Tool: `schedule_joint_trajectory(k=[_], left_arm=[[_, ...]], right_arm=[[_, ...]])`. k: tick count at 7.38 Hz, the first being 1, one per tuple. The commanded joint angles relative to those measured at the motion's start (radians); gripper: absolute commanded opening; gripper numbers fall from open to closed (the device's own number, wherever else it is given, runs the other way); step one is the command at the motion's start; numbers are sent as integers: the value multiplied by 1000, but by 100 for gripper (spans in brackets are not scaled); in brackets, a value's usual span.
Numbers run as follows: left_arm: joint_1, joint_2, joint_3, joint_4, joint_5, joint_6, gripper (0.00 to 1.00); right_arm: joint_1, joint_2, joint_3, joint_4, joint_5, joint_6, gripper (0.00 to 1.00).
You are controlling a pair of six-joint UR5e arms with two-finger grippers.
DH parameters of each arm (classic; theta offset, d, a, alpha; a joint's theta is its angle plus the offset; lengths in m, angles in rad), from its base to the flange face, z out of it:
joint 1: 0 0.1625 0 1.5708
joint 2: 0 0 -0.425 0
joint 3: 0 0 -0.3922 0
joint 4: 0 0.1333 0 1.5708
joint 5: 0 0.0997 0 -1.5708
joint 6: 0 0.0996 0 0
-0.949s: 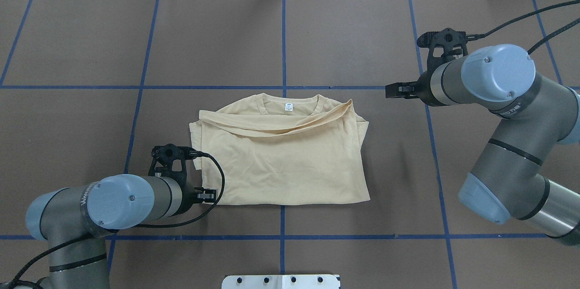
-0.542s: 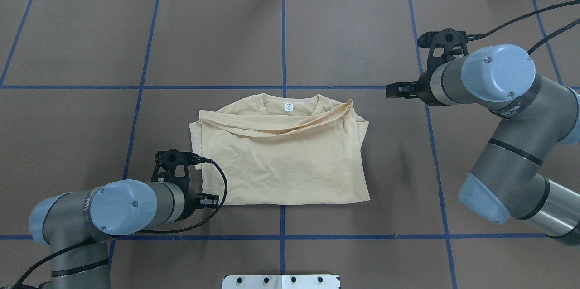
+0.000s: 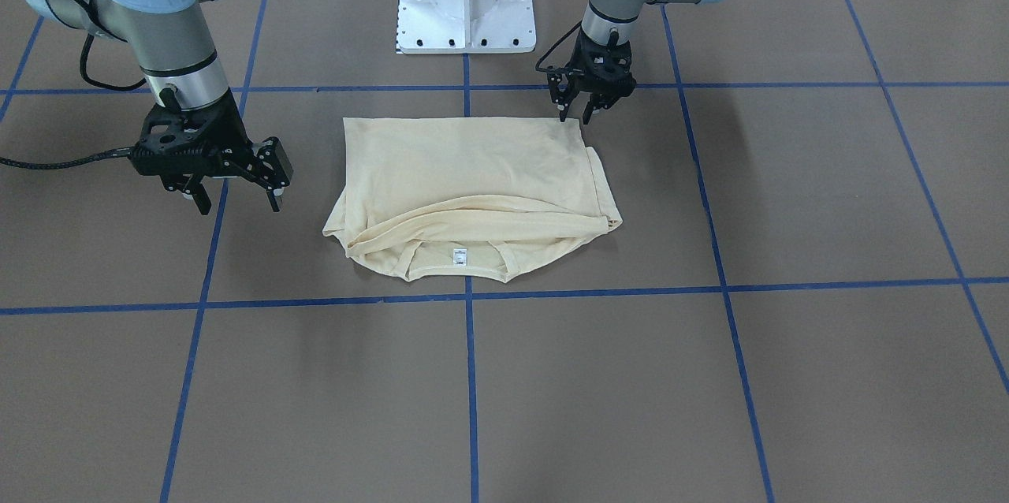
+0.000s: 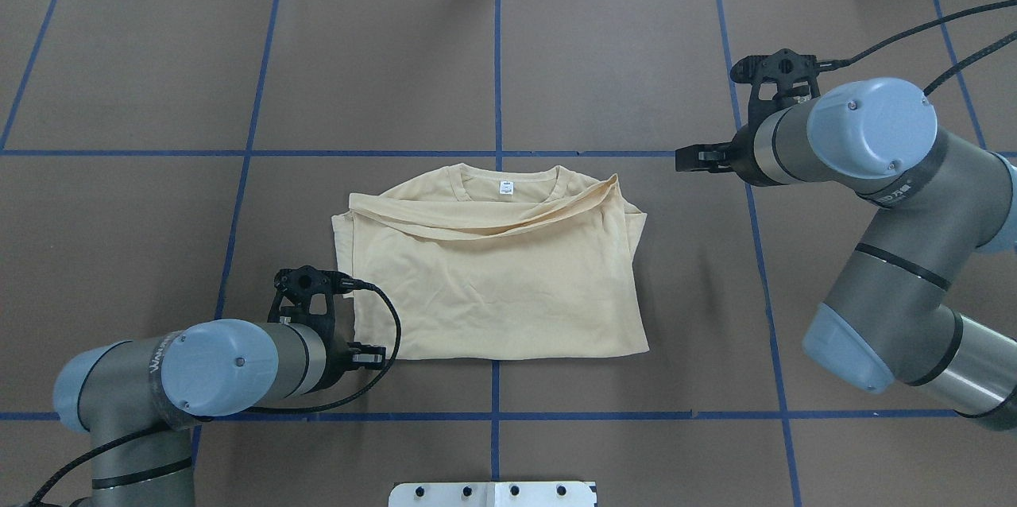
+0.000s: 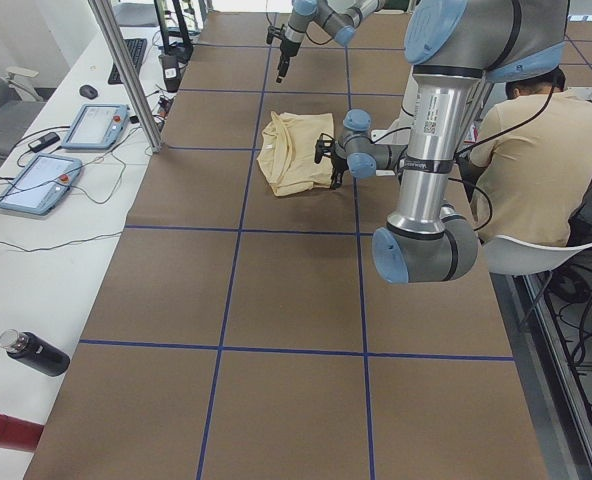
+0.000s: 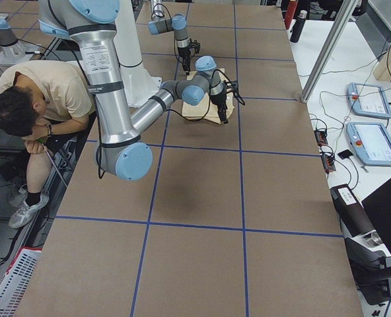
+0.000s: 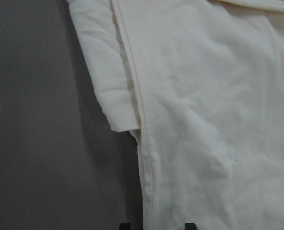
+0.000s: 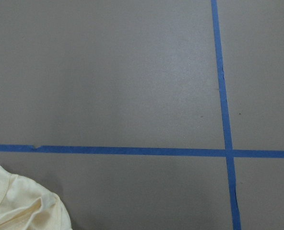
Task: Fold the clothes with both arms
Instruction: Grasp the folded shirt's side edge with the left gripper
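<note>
- While the shirt [image 3: 473, 172] lies folded flat mid-bench [image 3: 709, 377], white neck label [image 3: 460, 255] on the side away from the robot, neither claw grips it.
- left claw [image 3: 575, 118]: spread, tips down at the shirt's robot-side corner, straddling the fabric edge in the wrist view.
- right claw [image 3: 239, 199]: spread wide over bare bench, apart from the shirt.

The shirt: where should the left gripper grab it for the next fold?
Probably the hem corner on the robot's left, from straight above, where the left gripper hovers open. The shirt lies flat, so only an edge offers a lip to pinch.
</note>
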Motion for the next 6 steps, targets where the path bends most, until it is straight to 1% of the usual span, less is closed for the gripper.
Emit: schedule_joint_trajectory(k=[1,2,3,4,5,6], left_arm=[[10,-14,10,-2,-2,0,39],[12,-35,36,-11,-2,0,36],[12,-39,42,-15,-2,2,23],[12,-37,41,-14,-2,2,2],[10,-36,41,-14,-2,3,0],[4,-31,30,-14,-2,12,0]], right_arm=[[-1,1,-2,0,0,-2,100],[-1,2,-2,0,0,-2,100],[-1,2,-2,0,0,-2,100],[-1,5,-2,0,2,-2,100],[-2,7,-2,0,2,-2,100],[-2,8,-2,0,2,-2,100]])
